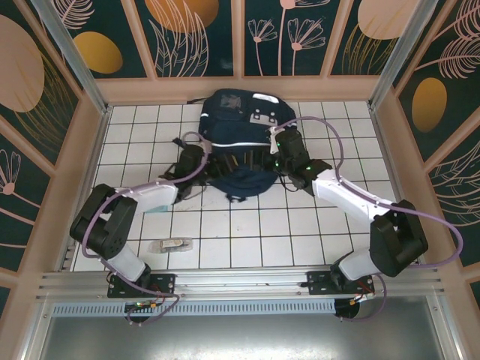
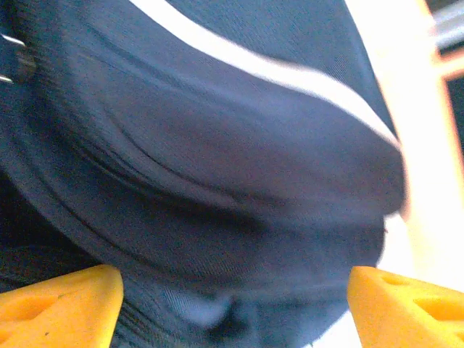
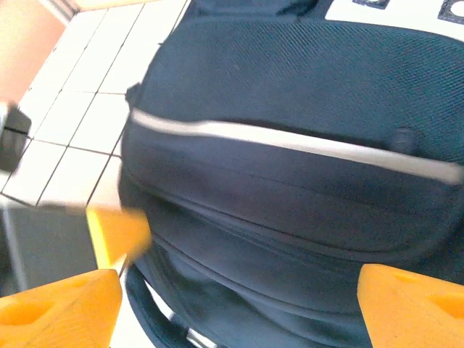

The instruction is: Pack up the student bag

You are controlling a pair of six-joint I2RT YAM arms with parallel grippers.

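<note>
The student bag [image 1: 236, 124], navy with white stripes and dotted white patches, lies at the back middle of the tiled table, its lower flap [image 1: 244, 184] spread toward me. My left gripper [image 1: 198, 160] is at the bag's left side and my right gripper [image 1: 283, 152] at its right side. In the left wrist view the yellow fingers [image 2: 65, 304] stand wide apart with the bag's fabric [image 2: 217, 181] spanning the gap of the left gripper [image 2: 232, 308]. The right gripper [image 3: 239, 308] is also open over the bag's lower edge [image 3: 290, 217], nothing pinched.
A small clear pouch [image 1: 171, 244] lies on the white tiles [image 1: 247, 232] near the left arm's base. Wooden walls enclose the table on three sides. A blurred orange finger [image 3: 116, 228] shows at the left of the right wrist view.
</note>
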